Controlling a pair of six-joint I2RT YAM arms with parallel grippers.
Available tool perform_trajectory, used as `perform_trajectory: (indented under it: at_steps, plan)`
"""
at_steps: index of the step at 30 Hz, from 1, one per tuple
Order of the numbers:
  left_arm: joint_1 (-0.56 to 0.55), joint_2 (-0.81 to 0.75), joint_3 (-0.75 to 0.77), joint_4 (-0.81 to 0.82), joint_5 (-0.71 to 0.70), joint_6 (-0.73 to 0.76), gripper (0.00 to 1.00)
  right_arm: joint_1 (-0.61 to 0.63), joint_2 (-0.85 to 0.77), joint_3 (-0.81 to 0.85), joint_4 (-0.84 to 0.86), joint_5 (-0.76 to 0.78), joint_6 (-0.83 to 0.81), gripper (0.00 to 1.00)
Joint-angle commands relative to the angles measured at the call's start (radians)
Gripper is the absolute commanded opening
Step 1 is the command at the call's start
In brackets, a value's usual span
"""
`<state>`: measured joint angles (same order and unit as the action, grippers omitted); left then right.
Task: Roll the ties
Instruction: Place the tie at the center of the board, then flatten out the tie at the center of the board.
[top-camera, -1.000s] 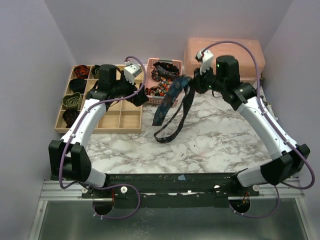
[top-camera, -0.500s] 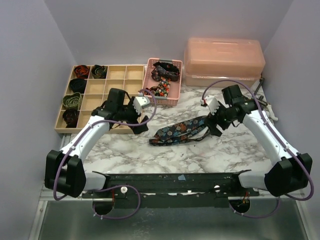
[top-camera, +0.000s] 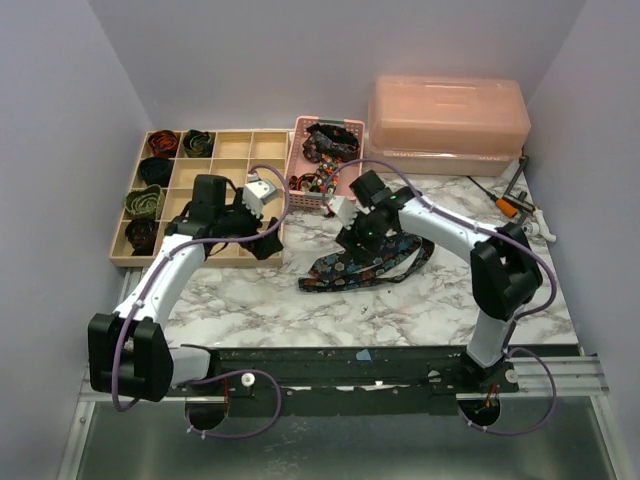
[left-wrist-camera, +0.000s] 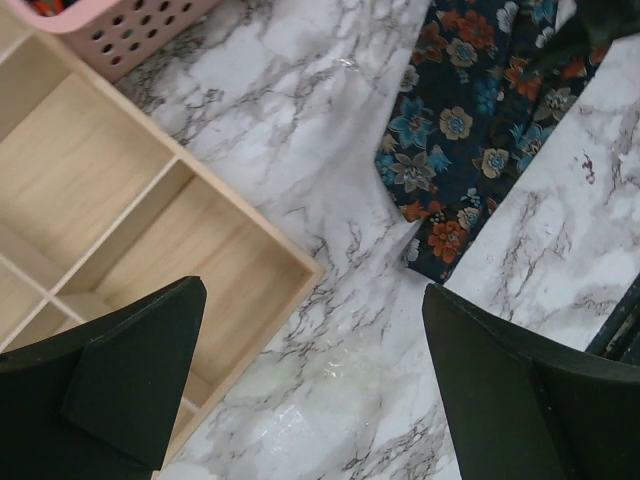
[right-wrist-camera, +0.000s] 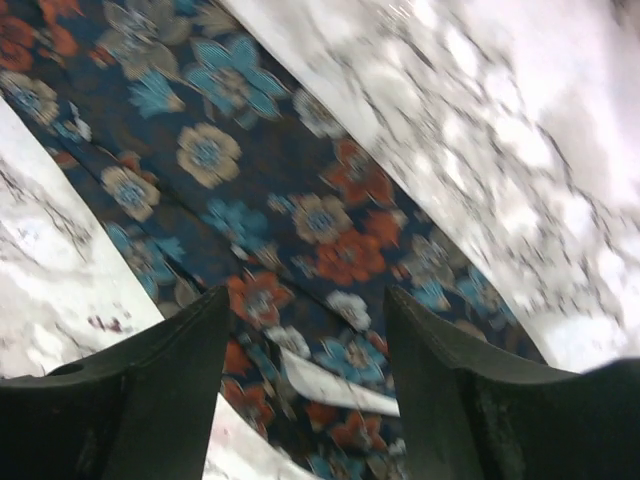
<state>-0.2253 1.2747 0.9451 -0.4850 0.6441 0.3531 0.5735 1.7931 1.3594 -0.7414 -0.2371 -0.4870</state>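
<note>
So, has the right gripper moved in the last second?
Yes. The right gripper has shifted left and nearer, away from the pink lidded box, now over the floral tie.

An unrolled tie (top-camera: 365, 264) is lying flat on the table (top-camera: 450, 292), near its centre. A divided tray (top-camera: 262, 146) is sitting to the left of it, and coiled ties (top-camera: 165, 143) are occupying the tray's leftmost compartments. A basket (top-camera: 310, 200) is standing behind the unrolled tie, between the tray and a lidded box (top-camera: 447, 110) at the right rear, and is holding loose ties (top-camera: 330, 145).
</note>
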Motion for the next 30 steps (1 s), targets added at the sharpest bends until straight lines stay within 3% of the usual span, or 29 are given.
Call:
perform_trajectory:
  at_steps: [1, 5, 8, 11, 14, 15, 21, 30]
  plan:
    - [0.08, -0.067, 0.027, 0.0, 0.007, -0.052, 0.97, 0.077, 0.079, 0.021, 0.093, 0.077, 0.054, 0.66]
    - [0.088, -0.097, -0.004, -0.004, 0.007, -0.029, 0.98, 0.114, 0.165, 0.011, 0.123, 0.128, 0.056, 0.64]
    - [0.087, -0.105, -0.019, -0.002, 0.03, -0.013, 0.98, 0.132, 0.202, -0.016, 0.159, 0.186, 0.053, 0.58]
    - [0.079, -0.105, -0.028, -0.018, 0.065, 0.044, 0.97, 0.133, 0.205, -0.029, 0.173, 0.231, 0.07, 0.38]
    - [0.039, -0.099, -0.034, -0.041, 0.044, 0.144, 0.94, 0.132, 0.165, 0.027, 0.126, 0.232, 0.102, 0.04]
    - [0.02, -0.098, -0.04, -0.044, 0.031, 0.175, 0.94, 0.129, 0.139, 0.047, 0.109, 0.232, 0.117, 0.01]
    - [-0.189, -0.061, -0.072, -0.038, -0.083, 0.356, 0.93, -0.015, -0.042, 0.171, -0.004, 0.177, 0.17, 0.01]
    - [-0.407, 0.179, 0.01, 0.048, -0.269, 0.399, 0.91, -0.355, -0.256, 0.052, -0.149, 0.135, 0.143, 0.0]
